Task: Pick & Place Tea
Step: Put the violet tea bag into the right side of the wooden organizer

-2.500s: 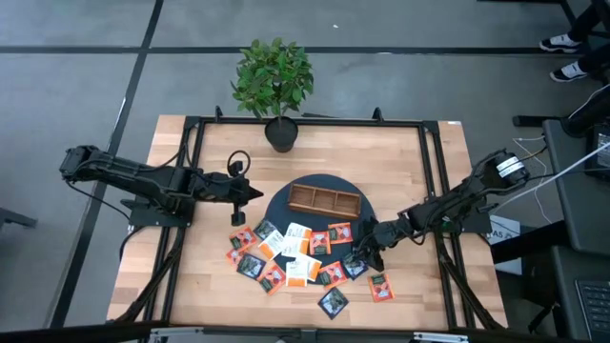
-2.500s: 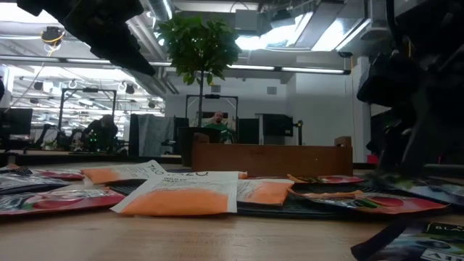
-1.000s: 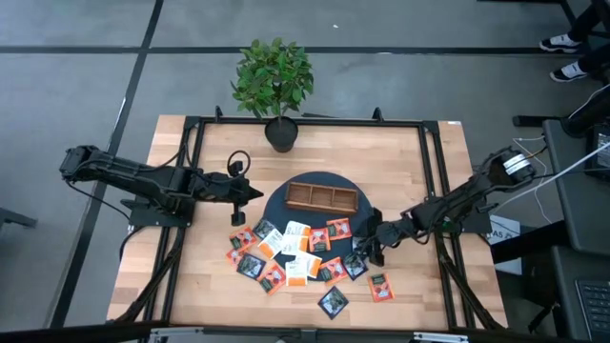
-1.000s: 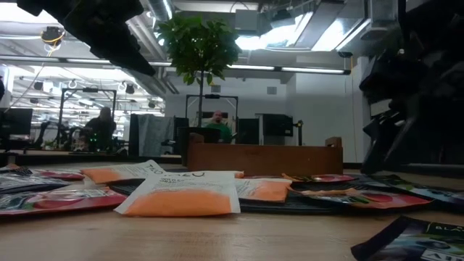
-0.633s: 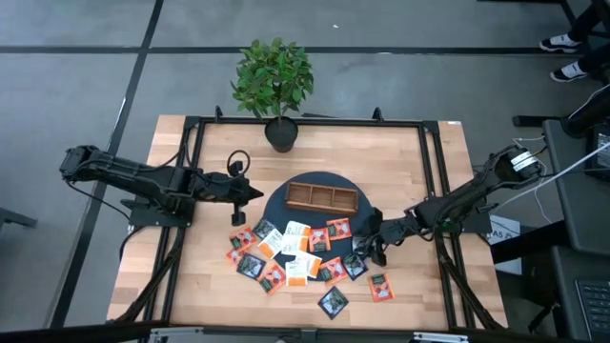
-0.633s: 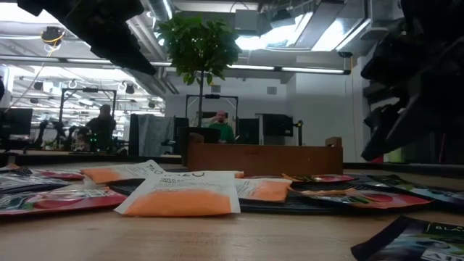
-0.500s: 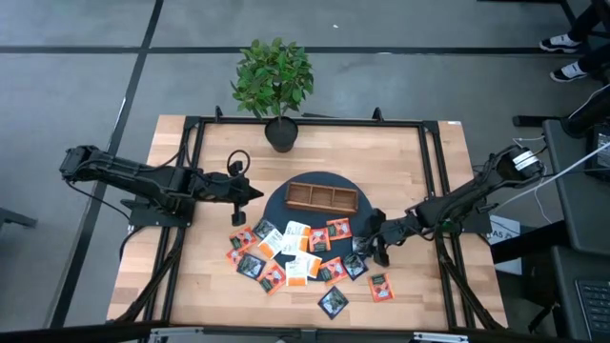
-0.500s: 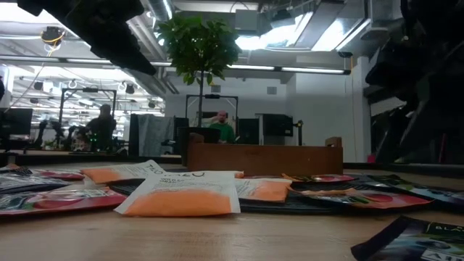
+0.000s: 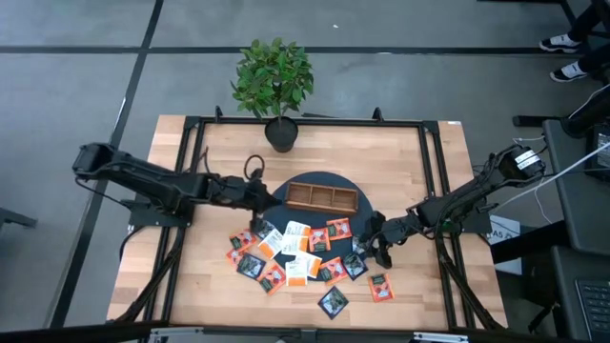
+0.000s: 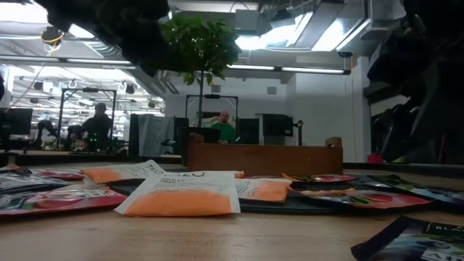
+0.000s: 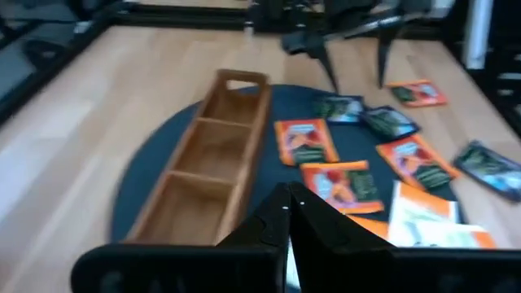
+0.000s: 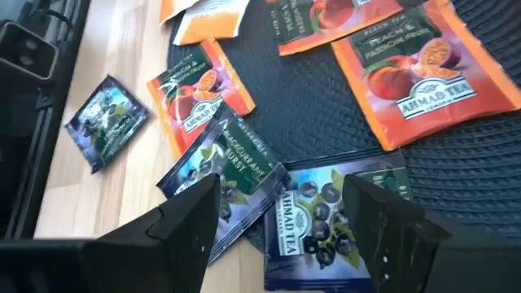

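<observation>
Several small tea sachets, orange [image 9: 303, 271], white and dark [image 9: 334, 302], lie flat on the wood table and on the near part of a round dark mat [image 9: 282, 215]. A brown three-compartment wooden tray [image 9: 324, 197] rests on the mat. My left gripper [image 9: 264, 198] is shut and hangs just off the tray's left end [image 11: 175, 216]; its fingertips [image 11: 289, 203] hold nothing. My right gripper [image 9: 379, 248] is open above the mat's right edge. Its fingers [image 12: 195, 213] stand apart over two dark blue sachets [image 12: 326, 220].
A potted plant [image 9: 274, 81] stands at the table's far edge, behind the tray. A black frame [image 9: 434, 181] runs along the table's sides. Bare wood shows to the right of the mat [image 9: 419, 171] and at the near left corner [image 9: 195, 286].
My left gripper has moved toward the table's right edge, up to the wooden tray's left end, and has tipped a little downward; it stays shut. Some sachets and the tray have shifted slightly.
</observation>
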You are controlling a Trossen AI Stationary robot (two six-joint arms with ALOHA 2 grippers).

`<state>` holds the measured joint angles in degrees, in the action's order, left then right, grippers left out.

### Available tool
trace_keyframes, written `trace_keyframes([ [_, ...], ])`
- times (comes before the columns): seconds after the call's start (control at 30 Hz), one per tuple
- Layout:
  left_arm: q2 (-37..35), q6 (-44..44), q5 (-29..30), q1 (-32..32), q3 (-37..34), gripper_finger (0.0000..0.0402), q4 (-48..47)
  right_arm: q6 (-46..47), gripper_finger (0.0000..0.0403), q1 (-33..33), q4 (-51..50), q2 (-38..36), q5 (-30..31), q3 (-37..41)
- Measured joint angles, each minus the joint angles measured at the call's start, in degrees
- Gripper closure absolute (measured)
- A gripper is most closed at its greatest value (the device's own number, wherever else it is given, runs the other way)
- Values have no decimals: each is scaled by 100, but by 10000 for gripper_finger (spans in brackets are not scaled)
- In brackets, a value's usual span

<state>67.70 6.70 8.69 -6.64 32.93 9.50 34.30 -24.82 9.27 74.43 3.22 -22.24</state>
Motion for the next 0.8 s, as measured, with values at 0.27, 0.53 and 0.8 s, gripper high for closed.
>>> trace_keyframes([
  [0.27,470,7,-282,-2,0,398,152,-13,142,0,19,0,-48,0],
  [0.53,500,7,-281,-2,0,398,262,-114,143,-119,435,2,-134,-2],
  [0.8,500,7,-278,-2,0,398,260,-455,164,-326,647,4,267,-9],
])
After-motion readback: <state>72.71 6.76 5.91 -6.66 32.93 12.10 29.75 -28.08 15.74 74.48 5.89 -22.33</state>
